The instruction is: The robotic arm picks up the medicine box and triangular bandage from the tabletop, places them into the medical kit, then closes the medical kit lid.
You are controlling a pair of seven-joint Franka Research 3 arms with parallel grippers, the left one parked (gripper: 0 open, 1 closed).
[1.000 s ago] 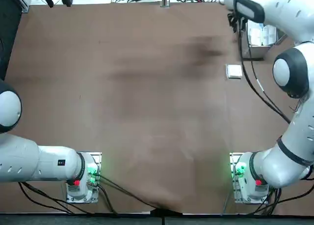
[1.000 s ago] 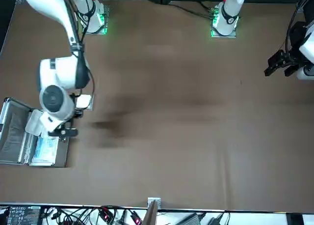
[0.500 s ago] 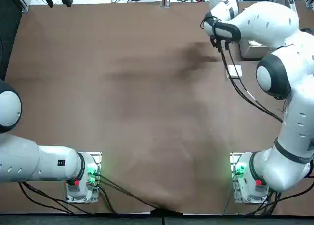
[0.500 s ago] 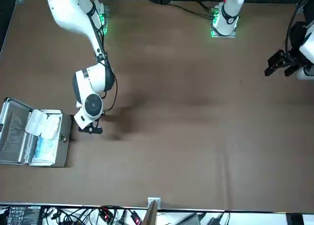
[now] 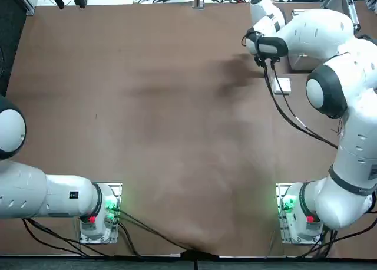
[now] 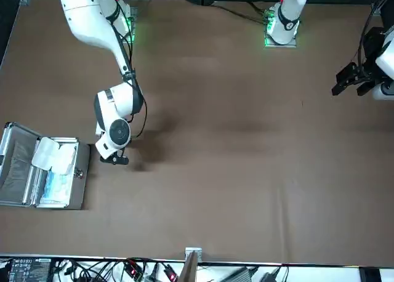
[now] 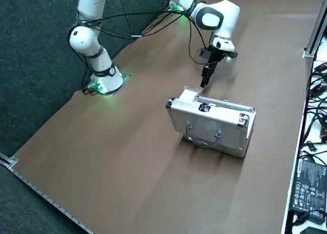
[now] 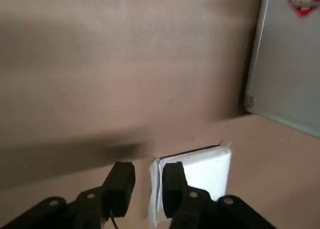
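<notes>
Right tool [image 8: 149,175]: fingers partly closed, nothing gripped. It is held above the desk [image 6: 246,159], pointed down, off the case's side away from the lid. Medicine box [image 5: 282,86]: flat on the desk, outside the case, close to the tool; in the wrist view it is partly covered by one finger [image 8: 174,189]. Medical kit [image 6: 79,174]: set on the desk, opened. A two-lobed white packet, taken as the triangular bandage [image 6: 54,156], is laid inside, on top, with pale blue-white contents [image 6: 56,188] seen beside it. Medical kit lid [image 7: 204,126]: swung open on the robot's right, handle [image 7: 203,142] on its outer face.
</notes>
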